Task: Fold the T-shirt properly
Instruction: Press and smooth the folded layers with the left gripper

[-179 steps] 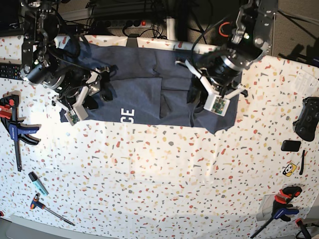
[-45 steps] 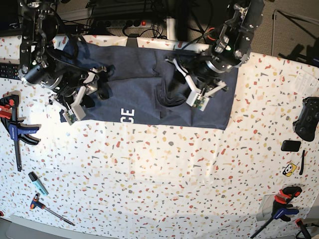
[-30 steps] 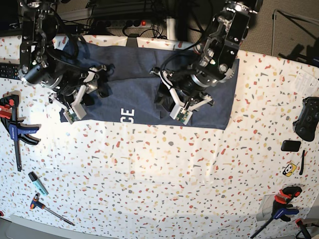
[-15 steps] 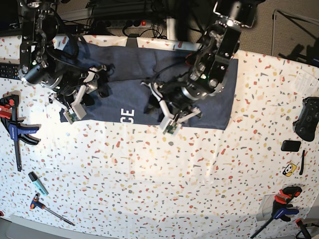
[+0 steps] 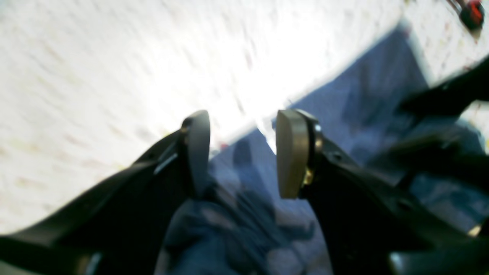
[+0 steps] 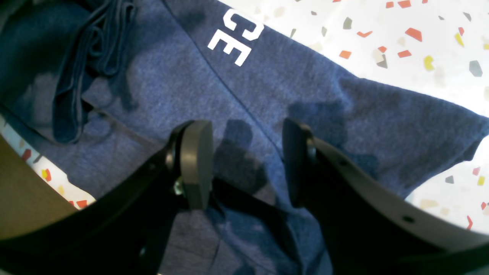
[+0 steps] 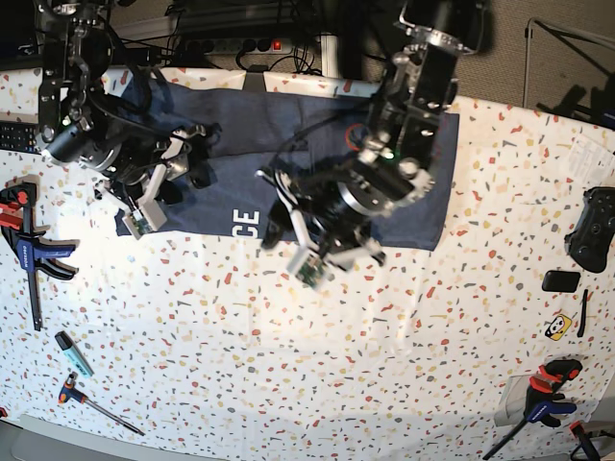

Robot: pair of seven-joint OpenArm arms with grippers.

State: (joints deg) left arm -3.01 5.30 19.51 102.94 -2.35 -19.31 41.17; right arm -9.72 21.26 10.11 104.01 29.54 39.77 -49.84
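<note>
I see both pincers gaping and empty — left gripper (image 5: 242, 152) above the T-shirt (image 7: 240, 144) hem, right gripper (image 6: 246, 162) over its lettered half.

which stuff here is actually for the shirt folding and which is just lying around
For the job:
- heathered navy-blue T-shirt with white lettering
- left gripper, open
- right gripper, open

Lying about:
- blue and black bar clamp
- black game controller
- teal marker pen
- yellow sticker
</note>
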